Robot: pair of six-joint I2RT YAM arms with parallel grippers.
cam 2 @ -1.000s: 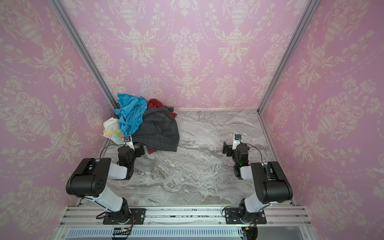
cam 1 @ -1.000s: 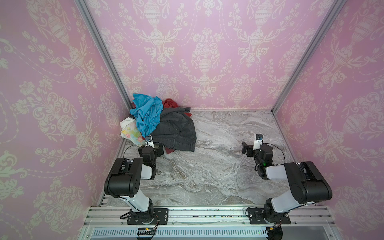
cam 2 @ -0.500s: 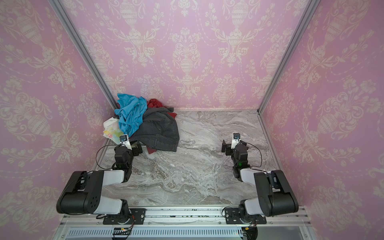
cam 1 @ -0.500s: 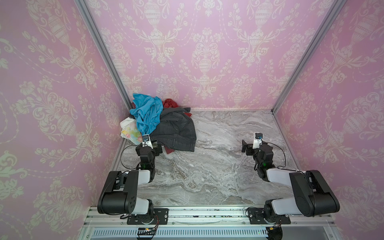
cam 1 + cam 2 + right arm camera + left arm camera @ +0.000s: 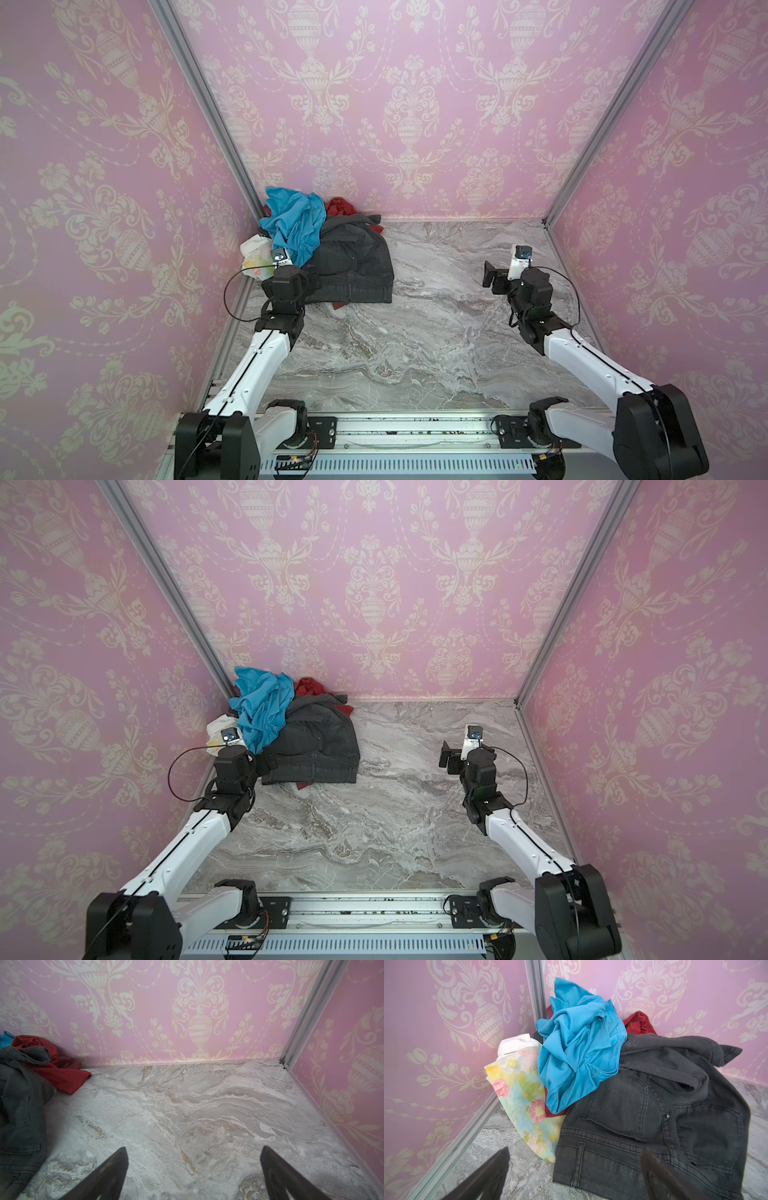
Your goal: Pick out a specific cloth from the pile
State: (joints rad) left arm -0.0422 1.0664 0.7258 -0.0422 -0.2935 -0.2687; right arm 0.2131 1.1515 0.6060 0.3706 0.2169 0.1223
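Okay so, over the last second both arms have stretched up and forward. The left hand (image 5: 576, 1149) has risen beside the pile (image 5: 332, 257) and is now right at its near edge, fingers spread wide with nothing between them. The right hand (image 5: 193, 1148) is also wide apart and empty, over the bare surface (image 5: 415, 332) well to the right. To me that looks like the reach is only just starting, with no grab yet. The cloth (image 5: 338, 206) we want, the bright red one, sits at the far side of the pile against the back wall, with one flap spilling out to the right. The trouble is what's around it. The blue shirt (image 5: 295, 224) is heaped on the far left, and the grey denim (image 5: 357, 266) covers the whole near side and overlaps the red. A floral piece (image 5: 257, 257) is wedged by the left wall. There's also a dark red scrap (image 5: 337, 305) poking out under the denim's near hem, and I can't tell which garment it belongs to. The denim blocks the left hand's straight path, so that right-hand flap looks like the cleaner grab.
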